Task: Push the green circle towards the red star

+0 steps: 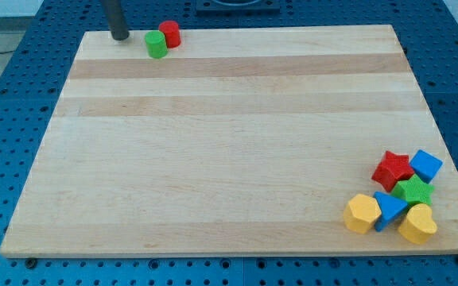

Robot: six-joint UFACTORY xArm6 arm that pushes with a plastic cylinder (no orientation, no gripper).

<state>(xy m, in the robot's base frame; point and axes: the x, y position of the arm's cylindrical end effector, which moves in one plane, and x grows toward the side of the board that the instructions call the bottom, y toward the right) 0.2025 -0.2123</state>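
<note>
The green circle stands near the board's top left edge, touching a red cylinder on its upper right. The red star lies at the view's bottom right in a cluster of blocks. My tip rests near the board's top edge, a short way to the left of the green circle and apart from it.
Around the red star lie a blue cube, a green star, a blue triangle, a yellow hexagon and a yellow heart. The wooden board sits on a blue perforated table.
</note>
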